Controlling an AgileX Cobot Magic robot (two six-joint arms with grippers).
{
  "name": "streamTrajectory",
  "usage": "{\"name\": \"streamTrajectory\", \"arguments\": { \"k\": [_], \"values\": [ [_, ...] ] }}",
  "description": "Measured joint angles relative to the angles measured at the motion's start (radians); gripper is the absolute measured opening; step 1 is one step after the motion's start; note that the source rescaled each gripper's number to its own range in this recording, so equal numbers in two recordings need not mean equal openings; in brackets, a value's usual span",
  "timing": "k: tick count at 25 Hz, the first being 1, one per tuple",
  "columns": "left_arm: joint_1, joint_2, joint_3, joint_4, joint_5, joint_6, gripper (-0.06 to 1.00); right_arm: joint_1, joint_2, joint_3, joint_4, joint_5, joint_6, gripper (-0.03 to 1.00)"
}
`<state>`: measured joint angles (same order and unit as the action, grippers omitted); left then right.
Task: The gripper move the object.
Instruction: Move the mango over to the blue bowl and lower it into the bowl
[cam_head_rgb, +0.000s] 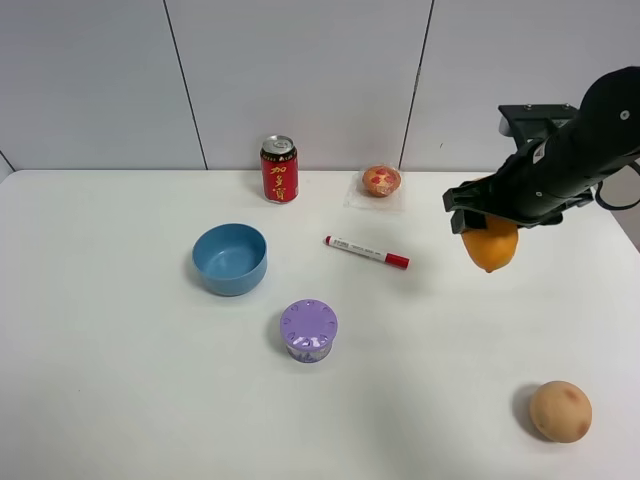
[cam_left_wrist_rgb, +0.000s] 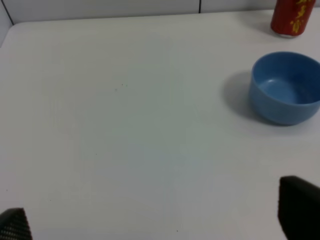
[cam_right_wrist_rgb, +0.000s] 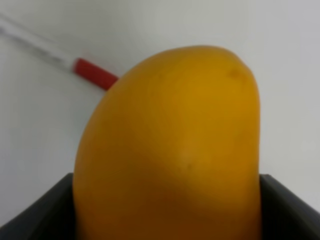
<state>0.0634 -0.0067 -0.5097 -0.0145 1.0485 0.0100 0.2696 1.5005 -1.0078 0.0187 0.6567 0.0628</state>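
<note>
My right gripper (cam_head_rgb: 487, 222) is shut on the orange-yellow mango (cam_head_rgb: 490, 246) and holds it above the table at the right, tip down. In the right wrist view the mango (cam_right_wrist_rgb: 170, 150) fills the frame between the black fingers (cam_right_wrist_rgb: 37, 212). My left gripper (cam_left_wrist_rgb: 160, 220) is open and empty over bare table; only its two black fingertips (cam_left_wrist_rgb: 299, 205) show. The left arm does not show in the exterior view.
A blue bowl (cam_head_rgb: 230, 259) (cam_left_wrist_rgb: 286, 87), a purple-lidded jar (cam_head_rgb: 308, 330), a red-capped marker (cam_head_rgb: 366, 251) (cam_right_wrist_rgb: 95, 74), a red can (cam_head_rgb: 279, 169) (cam_left_wrist_rgb: 292, 16) and a wrapped pastry (cam_head_rgb: 380, 182) sit on the white table (cam_head_rgb: 100, 350). A round tan fruit (cam_head_rgb: 560, 410) lies front right.
</note>
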Motion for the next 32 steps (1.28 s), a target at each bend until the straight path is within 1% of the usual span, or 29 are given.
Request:
{"name": "streamTrajectory", "arguments": {
  "k": [6, 8, 11, 13, 16, 18, 20, 23, 28, 32],
  "values": [
    [0.0, 0.0, 0.0, -0.001, 0.0, 0.0, 1.0, 0.105, -0.056, 0.0, 0.046, -0.073, -0.217, 0.0],
    [0.0, 0.0, 0.0, -0.001, 0.0, 0.0, 1.0, 0.14, -0.058, 0.0, 0.079, -0.112, -0.301, 0.0],
    [0.0, 0.0, 0.0, -0.001, 0.0, 0.0, 1.0, 0.204, -0.058, 0.001, 0.131, -0.205, -0.427, 0.0],
    [0.0, 0.0, 0.0, -0.001, 0.0, 0.0, 1.0, 0.253, -0.058, 0.001, 0.147, -0.287, -0.495, 0.0],
    [0.0, 0.0, 0.0, -0.001, 0.0, 0.0, 1.0, 0.33, -0.058, 0.001, 0.165, -0.389, -0.534, 0.0],
    [0.0, 0.0, 0.0, -0.001, 0.0, 0.0, 1.0, 0.374, -0.054, -0.009, 0.201, -0.426, -0.541, 0.0],
    [0.0, 0.0, 0.0, -0.001, 0.0, 0.0, 1.0, 0.406, -0.034, -0.047, 0.226, -0.428, -0.538, 0.0],
    [0.0, 0.0, 0.0, -0.001, 0.0, 0.0, 1.0, 0.439, 0.031, -0.154, 0.235, -0.414, -0.51, 0.0],
    [0.0, 0.0, 0.0, -0.001, 0.0, 0.0, 1.0, 0.465, 0.218, -0.386, 0.214, -0.309, -0.444, 0.0],
    [0.0, 0.0, 0.0, -0.001, 0.0, 0.0, 1.0, 0.483, 0.396, -0.592, 0.179, -0.208, -0.424, 0.0]
  ]
}}
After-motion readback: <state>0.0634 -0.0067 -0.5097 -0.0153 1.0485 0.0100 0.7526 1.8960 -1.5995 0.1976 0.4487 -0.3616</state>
